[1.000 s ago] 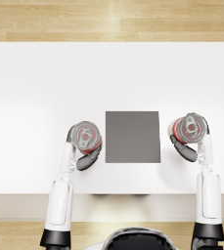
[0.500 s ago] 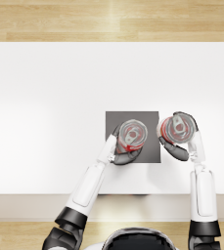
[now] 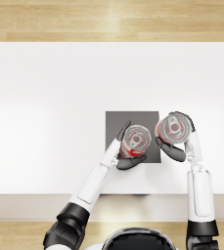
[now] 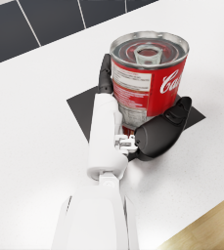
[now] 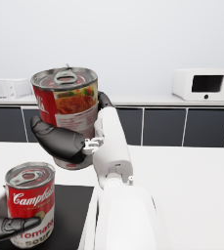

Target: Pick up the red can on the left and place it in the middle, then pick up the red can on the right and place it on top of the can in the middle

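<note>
A dark square mat [image 3: 118, 124] lies in the middle of the white table. One red soup can [image 3: 135, 140] stands upright on it, and my left hand [image 3: 128, 158] is opening around it from the near side; in the left wrist view the fingers [image 4: 160, 132] stand straight beside the can [image 4: 150, 78]. The second red can [image 3: 173, 128] is held in the air by my right hand [image 3: 174, 149], just over the mat's right edge. In the right wrist view this raised can [image 5: 67, 105] hangs higher than the can on the mat [image 5: 31, 202] and beside it, not over it.
The white table [image 3: 45, 122] stretches wide to the left and far side; its front edge [image 3: 35, 194] runs near my arms. A counter with dark cabinets and a white microwave [image 5: 203, 84] stands behind the table in the right wrist view.
One second ago each can was at its own side of the mat. My left hand carried its can onto the mat; my right hand brought its can leftward to the mat's right edge.
</note>
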`<state>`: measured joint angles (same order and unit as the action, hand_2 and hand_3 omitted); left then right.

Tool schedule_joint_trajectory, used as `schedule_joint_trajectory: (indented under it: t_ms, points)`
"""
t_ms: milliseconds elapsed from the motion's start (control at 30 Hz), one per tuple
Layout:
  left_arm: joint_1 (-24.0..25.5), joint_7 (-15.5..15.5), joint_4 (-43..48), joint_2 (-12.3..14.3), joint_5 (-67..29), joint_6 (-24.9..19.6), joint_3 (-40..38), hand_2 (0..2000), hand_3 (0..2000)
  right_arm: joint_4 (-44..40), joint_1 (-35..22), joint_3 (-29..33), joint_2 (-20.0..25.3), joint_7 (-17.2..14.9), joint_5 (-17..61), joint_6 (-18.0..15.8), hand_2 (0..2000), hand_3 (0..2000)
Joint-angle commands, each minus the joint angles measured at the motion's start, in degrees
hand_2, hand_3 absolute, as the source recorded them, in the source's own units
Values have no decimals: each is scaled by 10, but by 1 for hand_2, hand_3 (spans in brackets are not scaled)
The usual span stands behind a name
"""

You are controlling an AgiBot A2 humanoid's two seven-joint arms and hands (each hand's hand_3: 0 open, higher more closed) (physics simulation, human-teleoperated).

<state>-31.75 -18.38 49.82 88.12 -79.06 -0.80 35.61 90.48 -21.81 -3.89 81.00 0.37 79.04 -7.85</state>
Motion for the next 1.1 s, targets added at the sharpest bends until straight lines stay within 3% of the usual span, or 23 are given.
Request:
schedule_joint_trajectory:
  t_ms: [33,100,200,300,367,500,600,1100]
  points:
    - [12,12,38,-7,0,2,-15,0,0,12,-22,-22,6,0,0,-5,2000,1520]
    - [33,54,81,-19,0,5,-23,0,0,11,-34,-41,12,1,0,-4,2000,1520]
    - [93,134,239,-57,0,7,-51,0,0,12,-63,-71,26,1,0,-6,2000,1520]
    - [154,165,404,-96,0,8,-108,0,0,20,-87,-82,40,2,0,-20,2000,1520]
    - [177,174,466,-107,0,8,-160,0,0,27,-92,-91,44,-15,0,5,2000,1520]
    - [206,181,520,-111,0,8,-263,0,0,27,-102,-123,54,-107,0,36,2000,1520]
    - [223,183,523,-112,0,8,-300,0,0,13,-102,-138,58,-136,0,44,2000,1520]
    - [231,184,531,-101,0,8,-324,0,0,-40,-73,-142,61,-154,0,6,2000,1520]
